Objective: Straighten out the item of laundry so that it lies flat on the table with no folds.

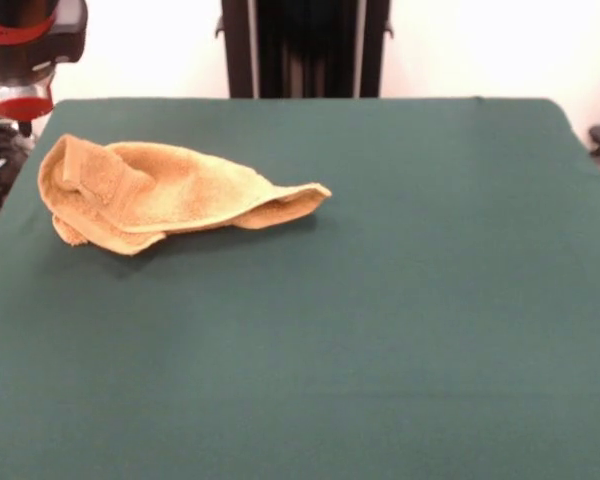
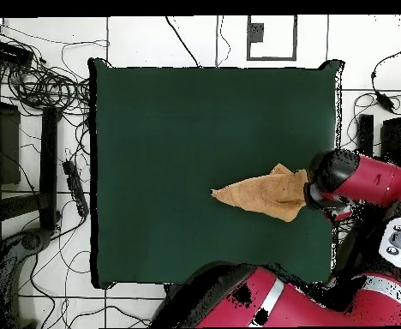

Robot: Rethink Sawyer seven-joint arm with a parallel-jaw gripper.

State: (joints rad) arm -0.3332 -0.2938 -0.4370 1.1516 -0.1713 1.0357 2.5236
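The item of laundry (image 1: 150, 195) is an orange-tan terry towel lying crumpled on the left part of the table (image 1: 380, 300), folded over itself, with one corner tapering to a point toward the middle. In the overhead view the towel (image 2: 264, 193) lies near the right edge of the green table (image 2: 195, 120). My gripper (image 2: 321, 190) hangs over that edge, right beside the towel's bunched end. In the front view the gripper (image 1: 20, 98) shows only as a black and red head above the table's far left corner, apart from the towel.
My red arm (image 2: 375, 184) reaches in along the table's right side in the overhead view. Cables and black gear (image 2: 41, 94) lie on the floor to the left of the table. A black stand (image 1: 305, 45) rises behind the far edge.
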